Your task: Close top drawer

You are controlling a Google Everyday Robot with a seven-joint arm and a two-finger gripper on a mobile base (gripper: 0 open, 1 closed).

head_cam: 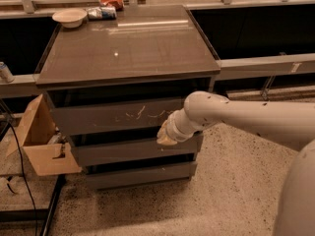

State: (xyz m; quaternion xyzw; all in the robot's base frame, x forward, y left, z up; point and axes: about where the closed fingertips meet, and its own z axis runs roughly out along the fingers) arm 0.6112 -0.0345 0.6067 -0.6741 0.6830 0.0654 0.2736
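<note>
- One grey cabinet (64,117) is standing in view, and it is showing three drawer fronts stacked one above another: the top drawer (98,117), one middle drawer (123,152) and one bottom drawer (142,174).
- One white arm (246,117) is reaching in from the right, carrying one end effector (166,137).
- The end effector is sitting at the lower right part of the top drawer's front panel, overlapping the panel's bottom edge and the dark gap above the middle drawer; whether it is touching the panel is not showing.
- Whether the end effector is standing apart or together cannot be told.
- The top drawer is stretching mostly to the left of the end effector and just above it, and its pale scratch marks (142,114) are lying just up and left of it.
- A dark gap is showing between the top drawer's upper edge and the counter (128,53), which is lying above the end effector.
- One white bowl (69,17) is resting at the counter's far left corner, well apart from the end effector.
- One cardboard box (42,144) is sitting on the floor, far to the left of the end effector.
</note>
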